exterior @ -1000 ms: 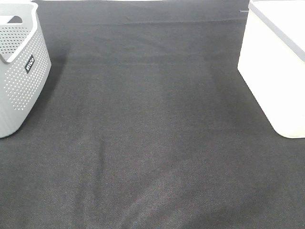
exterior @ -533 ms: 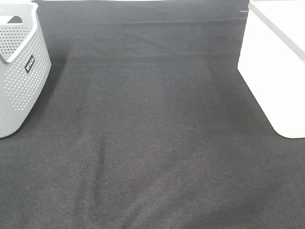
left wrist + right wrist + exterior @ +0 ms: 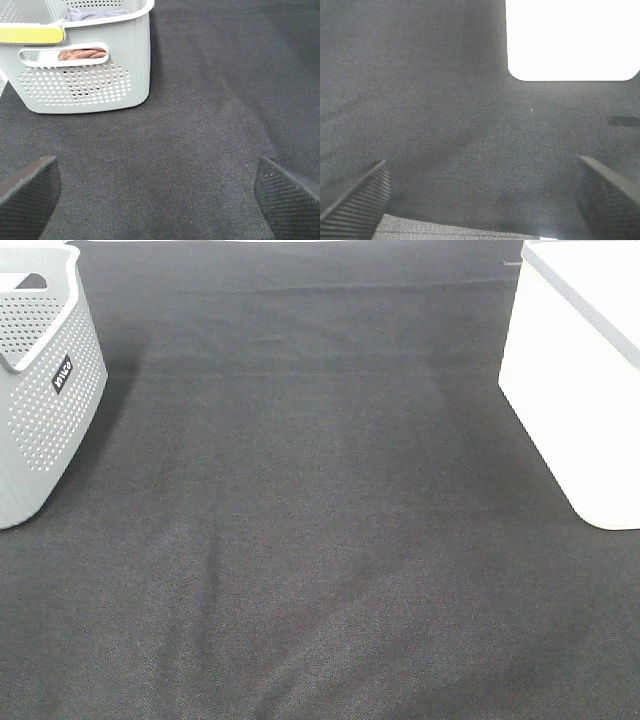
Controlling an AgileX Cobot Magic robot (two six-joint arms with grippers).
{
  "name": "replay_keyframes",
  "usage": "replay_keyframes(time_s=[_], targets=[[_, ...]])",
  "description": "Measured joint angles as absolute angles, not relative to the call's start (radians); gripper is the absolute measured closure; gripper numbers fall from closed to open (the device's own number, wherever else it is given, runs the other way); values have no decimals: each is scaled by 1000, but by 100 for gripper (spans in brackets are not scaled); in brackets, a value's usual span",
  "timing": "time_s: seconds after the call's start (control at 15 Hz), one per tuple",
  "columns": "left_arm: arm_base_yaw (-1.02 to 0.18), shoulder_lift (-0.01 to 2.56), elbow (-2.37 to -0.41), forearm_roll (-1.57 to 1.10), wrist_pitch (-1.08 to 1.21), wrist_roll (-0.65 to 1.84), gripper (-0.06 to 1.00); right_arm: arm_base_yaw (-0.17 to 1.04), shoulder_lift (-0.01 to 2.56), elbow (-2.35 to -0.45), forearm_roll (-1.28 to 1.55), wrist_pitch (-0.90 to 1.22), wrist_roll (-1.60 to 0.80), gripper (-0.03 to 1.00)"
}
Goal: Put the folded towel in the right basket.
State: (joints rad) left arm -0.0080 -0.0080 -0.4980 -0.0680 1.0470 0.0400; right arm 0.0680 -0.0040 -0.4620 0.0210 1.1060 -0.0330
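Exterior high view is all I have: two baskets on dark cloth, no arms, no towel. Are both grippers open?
Observer: Yes. The left gripper has its fingers spread wide over bare black cloth, holding nothing.
Operator: And the right?
Observer: The right gripper is open too, facing the white basket.
Operator: Anything in the grey basket?
Observer: Through the handle slot of the grey basket, a reddish-brown cloth shows, with a bluish-grey cloth above its rim. Whether either is the folded towel, I cannot tell.
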Motion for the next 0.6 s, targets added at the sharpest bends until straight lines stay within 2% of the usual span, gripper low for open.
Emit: replay_keyframes(time_s=[0.6], targets=[[-8,-8,-498,-69,1047,40,-3,68,-4,-460,20,1106,-33,0]])
